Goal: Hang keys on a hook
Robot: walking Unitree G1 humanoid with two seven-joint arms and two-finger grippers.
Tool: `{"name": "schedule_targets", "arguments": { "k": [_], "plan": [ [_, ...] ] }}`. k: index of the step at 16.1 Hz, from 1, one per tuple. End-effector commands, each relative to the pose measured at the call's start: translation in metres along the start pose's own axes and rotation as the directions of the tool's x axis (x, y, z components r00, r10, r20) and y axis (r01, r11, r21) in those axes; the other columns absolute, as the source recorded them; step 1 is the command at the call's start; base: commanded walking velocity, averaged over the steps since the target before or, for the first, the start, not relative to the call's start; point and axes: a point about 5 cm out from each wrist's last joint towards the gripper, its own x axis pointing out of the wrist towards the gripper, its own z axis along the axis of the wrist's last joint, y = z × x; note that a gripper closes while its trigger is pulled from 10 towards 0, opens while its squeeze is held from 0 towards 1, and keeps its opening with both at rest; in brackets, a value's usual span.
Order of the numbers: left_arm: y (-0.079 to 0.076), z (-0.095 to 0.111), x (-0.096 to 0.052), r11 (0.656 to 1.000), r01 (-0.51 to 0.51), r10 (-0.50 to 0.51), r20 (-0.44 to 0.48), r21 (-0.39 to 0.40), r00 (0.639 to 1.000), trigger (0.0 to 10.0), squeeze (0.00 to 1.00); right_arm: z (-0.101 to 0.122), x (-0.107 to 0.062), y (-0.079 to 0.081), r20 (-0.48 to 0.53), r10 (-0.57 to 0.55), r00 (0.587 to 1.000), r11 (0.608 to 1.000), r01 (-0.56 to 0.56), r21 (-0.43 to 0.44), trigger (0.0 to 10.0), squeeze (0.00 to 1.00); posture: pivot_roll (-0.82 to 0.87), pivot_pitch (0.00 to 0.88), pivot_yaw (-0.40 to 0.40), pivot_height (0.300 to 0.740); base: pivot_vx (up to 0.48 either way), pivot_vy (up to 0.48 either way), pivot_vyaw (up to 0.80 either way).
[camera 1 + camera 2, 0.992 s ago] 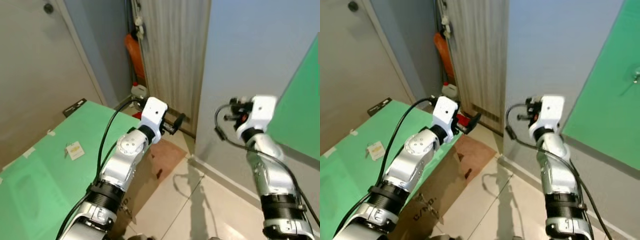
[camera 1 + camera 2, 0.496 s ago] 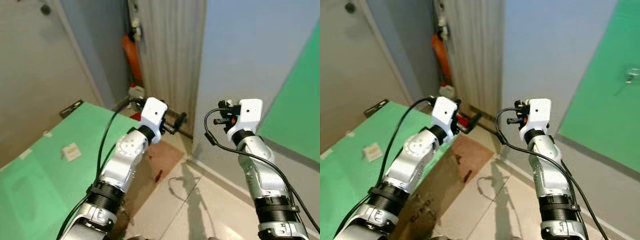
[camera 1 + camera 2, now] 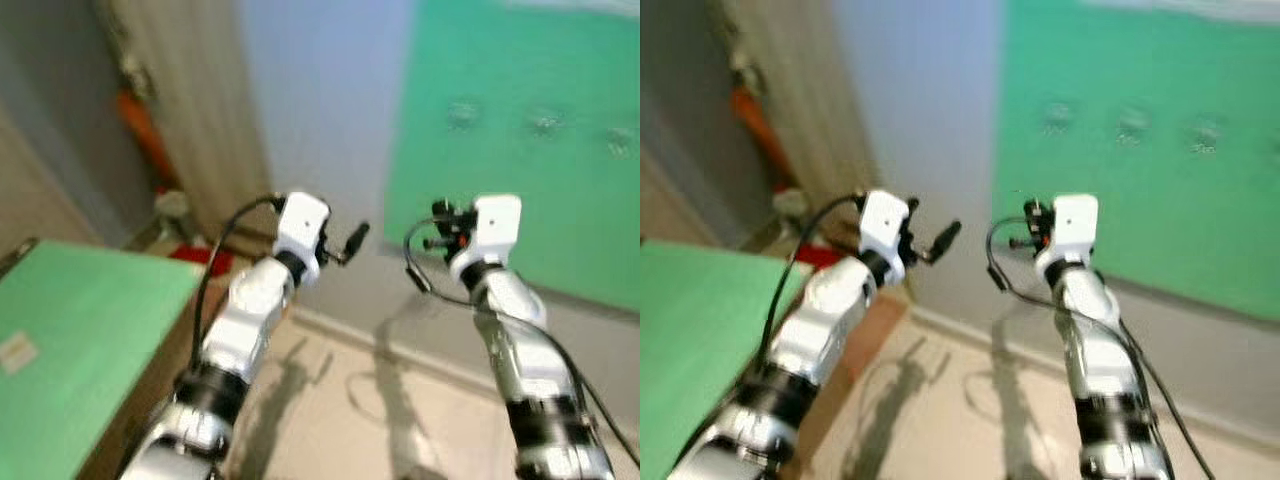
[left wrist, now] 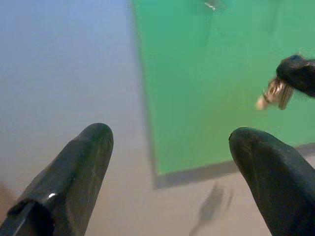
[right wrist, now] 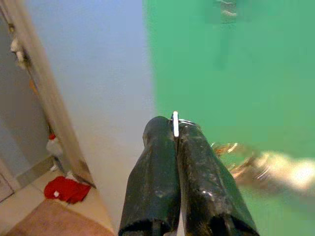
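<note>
Keys: a small bunch of shiny brass-coloured metal keys (image 5: 256,164) is seen blurred, hanging from a thin silver ring (image 5: 175,123) that is pinched at the tips of the right gripper. In the left wrist view the same keys (image 4: 274,93) are seen dangling under a black fingertip, in front of the green board.

Right gripper: the right gripper (image 5: 175,129) is pressed together on the key ring, with no gap between the two long black fingers (image 5: 152,196). In the head views it (image 3: 440,228) is held up in front of the wall, at about 3 o'clock from the left gripper and well apart from it.

Left gripper: the left gripper (image 4: 170,140) is held wide, with nothing between its two black fingers (image 4: 74,172). It is pointed at the wall and the green board.

Hooks: small silvery hooks (image 3: 462,112) are seen as blurred spots in a row high on the board, at about 12 o'clock from the right gripper. Their shape cannot be told.

Green board: a big flat green board (image 3: 560,160) is fixed on the pale blue-grey wall (image 3: 320,110).

Green table: a flat green table top (image 3: 80,340) is at about 8 o'clock from the left gripper.

Floor: pale tiles (image 3: 350,420) are seen under both arms. A small red cloth (image 5: 66,189) is lying there, next to a ribbed beige door (image 3: 200,110).
</note>
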Motion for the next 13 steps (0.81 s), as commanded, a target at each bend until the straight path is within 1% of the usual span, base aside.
{"name": "schedule_targets", "arguments": {
  "k": [1,3,6,7,8,13],
  "plan": [
    [0.001,0.004,0.001,1.0,0.007,-0.007,0.011,0.014,1.0,10.0,0.0,0.002,0.001,0.002,0.003,0.008,1.0,1.0,-0.008,0.001,0.0,0.0,-0.11,0.0,0.116,0.731,0.0,0.0,-0.68],
    [0.002,0.003,0.002,1.0,-0.003,0.003,0.004,0.023,1.0,10.0,0.0,0.004,0.0,0.002,0.017,0.01,1.0,1.0,-0.01,-0.001,0.0,0.0,-0.11,0.0,0.117,0.731,0.0,0.0,-0.67],
    [0.003,0.004,0.002,0.999,-0.009,0.009,0.01,0.032,1.0,10.0,0.0,0.002,0.0,0.003,0.009,0.014,1.0,1.0,-0.013,-0.016,0.0,0.0,-0.11,0.0,0.119,0.731,0.0,0.0,0.0],
    [0.002,0.004,0.002,1.0,-0.014,0.013,0.015,0.015,1.0,10.0,0.0,0.002,0.0,0.005,0.006,0.021,1.0,1.0,-0.021,-0.012,0.0,0.0,-0.11,0.0,0.119,0.731,0.0,0.0,0.0],
    [0.002,0.006,0.002,1.0,-0.011,0.011,0.028,0.011,1.0,10.0,0.0,0.001,0.0,0.007,0.005,0.029,1.0,1.0,-0.029,-0.01,0.0,0.0,-0.11,0.0,0.119,0.731,0.375,0.296,0.0],
    [-0.001,0.015,0.005,0.998,0.007,-0.01,0.052,0.06,0.999,10.0,0.0,0.005,0.004,0.008,0.011,0.054,0.998,0.998,-0.054,-0.012,0.0,0.0,-0.11,0.0,0.117,0.731,0.451,0.0,0.0]
  ]
}}
